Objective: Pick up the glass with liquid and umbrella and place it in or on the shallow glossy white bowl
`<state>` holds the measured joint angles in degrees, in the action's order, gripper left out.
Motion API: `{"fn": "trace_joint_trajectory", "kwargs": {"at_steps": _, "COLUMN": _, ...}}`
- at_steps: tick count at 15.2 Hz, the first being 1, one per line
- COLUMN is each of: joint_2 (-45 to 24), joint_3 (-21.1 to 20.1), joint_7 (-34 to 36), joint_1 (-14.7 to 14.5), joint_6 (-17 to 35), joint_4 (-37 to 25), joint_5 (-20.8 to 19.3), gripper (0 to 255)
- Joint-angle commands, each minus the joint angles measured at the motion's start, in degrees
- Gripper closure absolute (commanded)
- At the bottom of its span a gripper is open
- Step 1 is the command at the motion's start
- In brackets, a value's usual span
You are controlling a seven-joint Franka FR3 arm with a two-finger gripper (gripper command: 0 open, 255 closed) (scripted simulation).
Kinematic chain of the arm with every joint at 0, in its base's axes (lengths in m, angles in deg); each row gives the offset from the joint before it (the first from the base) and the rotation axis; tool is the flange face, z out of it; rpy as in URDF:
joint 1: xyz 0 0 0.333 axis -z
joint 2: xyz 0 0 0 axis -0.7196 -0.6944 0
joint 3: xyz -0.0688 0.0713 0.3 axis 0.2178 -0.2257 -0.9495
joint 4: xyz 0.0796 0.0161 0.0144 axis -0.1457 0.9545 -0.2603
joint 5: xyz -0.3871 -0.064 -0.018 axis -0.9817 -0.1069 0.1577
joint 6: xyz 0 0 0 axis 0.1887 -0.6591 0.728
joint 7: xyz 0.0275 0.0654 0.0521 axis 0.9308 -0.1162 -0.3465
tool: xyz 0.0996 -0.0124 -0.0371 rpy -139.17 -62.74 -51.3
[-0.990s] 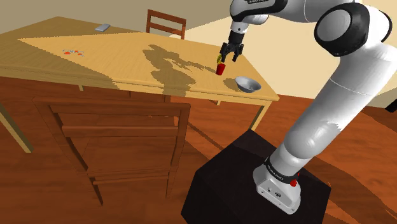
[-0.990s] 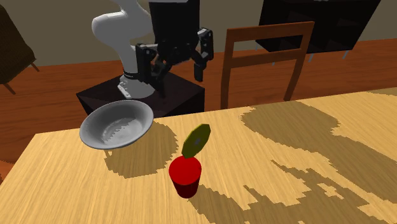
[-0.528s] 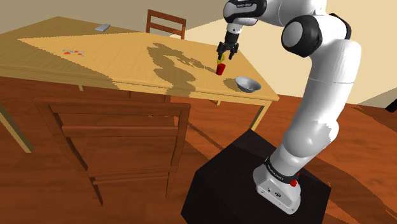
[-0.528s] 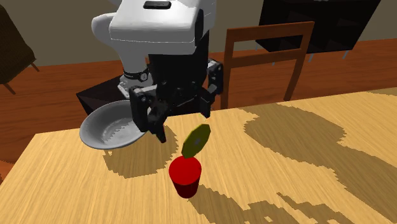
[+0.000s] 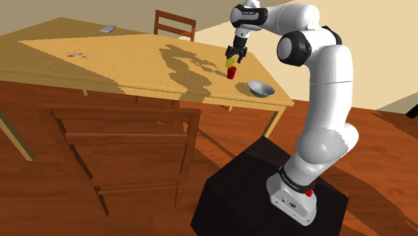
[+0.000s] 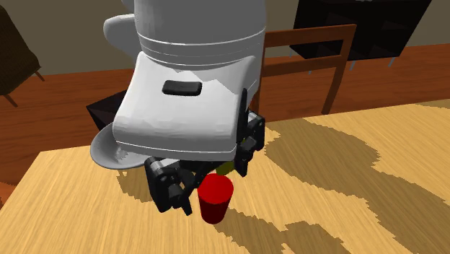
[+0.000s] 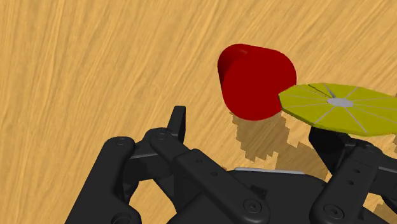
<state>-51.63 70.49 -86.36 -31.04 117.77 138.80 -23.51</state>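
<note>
My pincer (image 7: pixel 251 127) hangs just above the red glass (image 7: pixel 254 79), its two black fingers standing apart with nothing between them. The glass stands upright on the bench (image 5: pixel 134 67), filled to the rim with red, and its yellow-green umbrella (image 7: pixel 337 108) leans out to one side of the glass's mouth. In the wrist view one finger (image 7: pixel 179 122) shows beside the glass without touching it; the other lies under the umbrella's disc, so I cannot tell how near it is to the glass wall.

In the second exterior view my hand covers much of the glass (image 6: pixel 215 198) from above, and the pincer (image 6: pixel 210 173) straddles the space just over its rim. In the shoulder view the pincer (image 5: pixel 234 59) is directly above the glass (image 5: pixel 232 72).

The shallow white bowl (image 5: pixel 260 88) sits near the glass, apart from it, to the shoulder view's right of the glass. Nothing lies in it.

As I judge it, the task is at its early part: I am lined up over the glass, but no grasp is made, the glass is not lifted, and the carry across to the bowl and the setting down are all left to do. The umbrella is my worry, since a finger may catch it as I go lower around the glass.
</note>
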Motion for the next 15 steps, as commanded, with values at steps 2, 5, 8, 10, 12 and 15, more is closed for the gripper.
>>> {"fn": "trace_joint_trajectory", "kwargs": {"at_steps": 2, "joint_2": -0.3, "joint_3": -0.1, "joint_7": -0.2, "joint_1": -0.1, "joint_6": 2.1, "joint_4": 1.8, "joint_5": 0.1, "gripper": 0}}
{"fn": "trace_joint_trajectory", "kwargs": {"at_steps": 5, "joint_2": -0.4, "joint_3": -0.1, "joint_7": -0.2, "joint_1": -0.2, "joint_6": 3.3, "joint_4": 2.9, "joint_5": 0.2, "gripper": 0}}
{"fn": "trace_joint_trajectory", "kwargs": {"at_steps": 8, "joint_2": -0.4, "joint_3": -0.1, "joint_7": -0.2, "joint_1": -0.2, "joint_6": 3.3, "joint_4": 2.9, "joint_5": 0.2, "gripper": 0}}
{"fn": "trace_joint_trajectory", "kwargs": {"at_steps": 10, "joint_2": -0.4, "joint_3": -0.1, "joint_7": -0.2, "joint_1": -0.2, "joint_6": 3.3, "joint_4": 2.9, "joint_5": 0.2, "gripper": 0}}
{"fn": "trace_joint_trajectory", "kwargs": {"at_steps": 12, "joint_2": -0.4, "joint_3": -0.1, "joint_7": -0.2, "joint_1": -0.2, "joint_6": 3.3, "joint_4": 2.9, "joint_5": 0.2, "gripper": 0}}
{"fn": "trace_joint_trajectory", "kwargs": {"at_steps": 15, "joint_2": -0.4, "joint_3": -0.1, "joint_7": -0.2, "joint_1": -0.2, "joint_6": 3.3, "joint_4": 2.9, "joint_5": 0.2, "gripper": 255}}
